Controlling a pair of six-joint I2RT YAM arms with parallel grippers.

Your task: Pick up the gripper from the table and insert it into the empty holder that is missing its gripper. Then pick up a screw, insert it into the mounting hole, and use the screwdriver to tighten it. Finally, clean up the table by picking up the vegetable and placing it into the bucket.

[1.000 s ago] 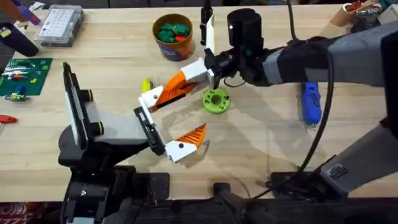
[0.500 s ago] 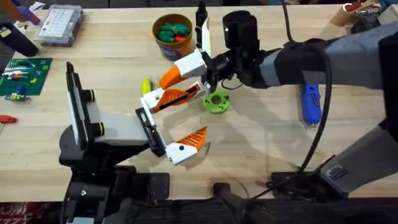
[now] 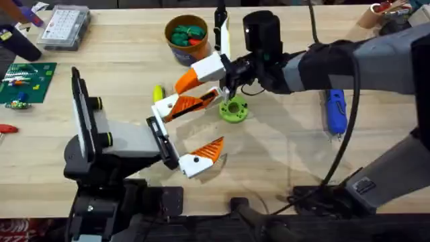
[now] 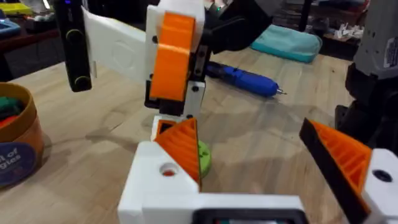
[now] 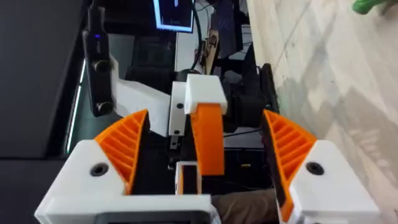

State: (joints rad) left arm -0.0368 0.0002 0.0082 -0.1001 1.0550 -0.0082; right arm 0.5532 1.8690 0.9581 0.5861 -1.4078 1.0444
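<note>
The gripper (image 3: 187,105), an orange wedge on a white block, sits in the holder (image 3: 163,107) at the far end of my left arm's black rail. Its base hole (image 4: 166,169) is empty. With the second orange jaw (image 3: 207,150) it forms my left gripper (image 3: 218,116), open with nothing between. My right gripper (image 3: 196,75) hovers, rolled on its side, just above that wedge. Its pads (image 5: 124,149) stand apart, open. The blue screwdriver (image 3: 335,111) lies at the right. The bucket (image 3: 190,55) stands at the back. A yellow-green vegetable (image 3: 158,92) lies beside the holder. The screw is out of view.
A green round piece with a hole (image 3: 233,109) lies just right of the holder, below the right arm. A clear parts box (image 3: 64,27) and a green circuit board (image 3: 27,81) sit at the left. Bare wood spreads in front of the screwdriver.
My right gripper has opened at the wedge in the holder. The left arm has not moved.
</note>
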